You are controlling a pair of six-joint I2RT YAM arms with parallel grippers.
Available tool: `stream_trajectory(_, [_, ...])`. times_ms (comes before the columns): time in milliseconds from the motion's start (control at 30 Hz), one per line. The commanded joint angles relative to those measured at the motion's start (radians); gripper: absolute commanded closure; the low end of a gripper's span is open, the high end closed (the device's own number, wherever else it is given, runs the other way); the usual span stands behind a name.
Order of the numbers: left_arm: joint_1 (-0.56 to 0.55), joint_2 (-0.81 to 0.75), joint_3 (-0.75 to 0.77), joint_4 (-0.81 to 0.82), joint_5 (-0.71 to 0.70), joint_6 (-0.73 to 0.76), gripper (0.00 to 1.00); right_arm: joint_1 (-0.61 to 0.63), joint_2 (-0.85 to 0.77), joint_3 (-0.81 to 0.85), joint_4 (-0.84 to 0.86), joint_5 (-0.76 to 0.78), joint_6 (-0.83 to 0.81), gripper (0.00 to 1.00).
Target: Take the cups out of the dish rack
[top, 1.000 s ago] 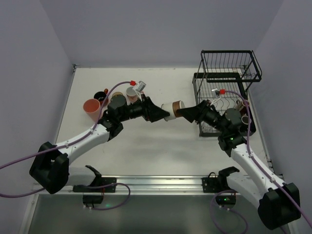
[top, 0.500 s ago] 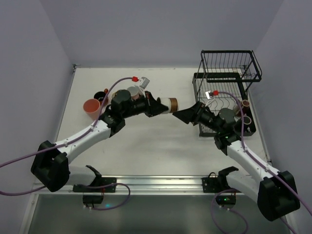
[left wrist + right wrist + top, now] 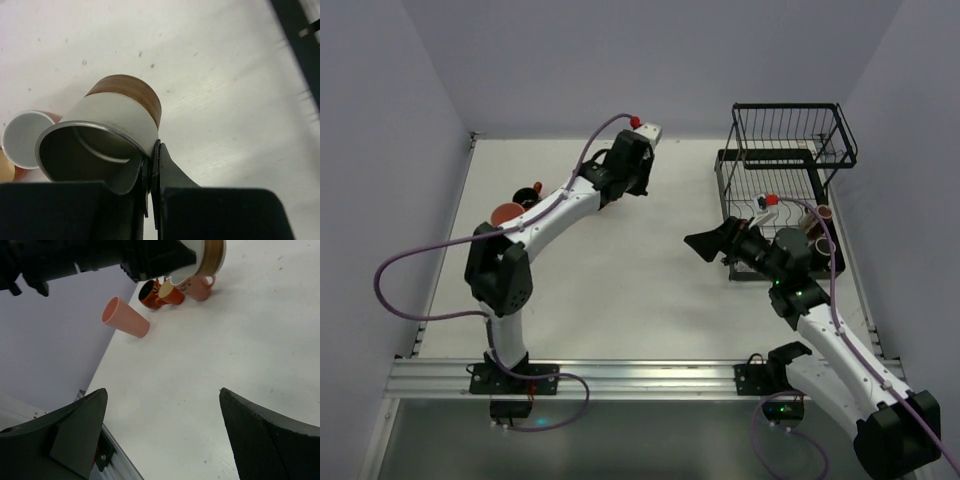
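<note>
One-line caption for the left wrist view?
Left gripper pinches the rim of a white, brown-banded cup, table beyond.

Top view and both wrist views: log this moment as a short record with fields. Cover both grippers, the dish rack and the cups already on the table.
left gripper: shut on the rim of the cream cup, which has a brown band
cream cup position: over the table, close to the set-down cups
right gripper: open, holding nothing
dish rack: far right of the table; a brown-rimmed cup shows in its lower tray
set-down cups: salmon tumbler, dark mug, orange mug, pink mug, grouped near the left edge
</note>
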Motion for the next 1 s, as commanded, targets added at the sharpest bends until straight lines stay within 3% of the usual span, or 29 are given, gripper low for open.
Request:
stream_trajectory(0, [0.003,0.113,0.12,-0.168,-0.116,0.102,1.0,0.003,-0.036,0.036,-0.088,0.065,-0.078,0.04])
stream_trajectory(200, [0.002,0.261,0.254,-0.217,-0.138,0.133,1.0,0.002,-0.035,0.027,-0.094,0.049,-0.094,0.04])
stream_trajectory(700, [0.003,0.473,0.423,-0.28,-0.133,0.178,1.0,0.002,-0.015,0.022,-0.083,0.04,-0.122,0.04])
stream_trajectory(900, [0.002,0.49,0.438,-0.283,-0.133,0.185,0.84,0.005,-0.007,0.025,-0.087,0.04,-0.127,0.04])
stream_trajectory(933, [0.002,0.49,0.44,-0.285,-0.134,0.187,0.8,0.003,-0.005,0.025,-0.085,0.039,-0.127,0.04])
stream_trajectory(967, [0.002,0.491,0.441,-0.286,-0.138,0.188,0.7,0.003,-0.007,0.024,-0.085,0.039,-0.127,0.04])
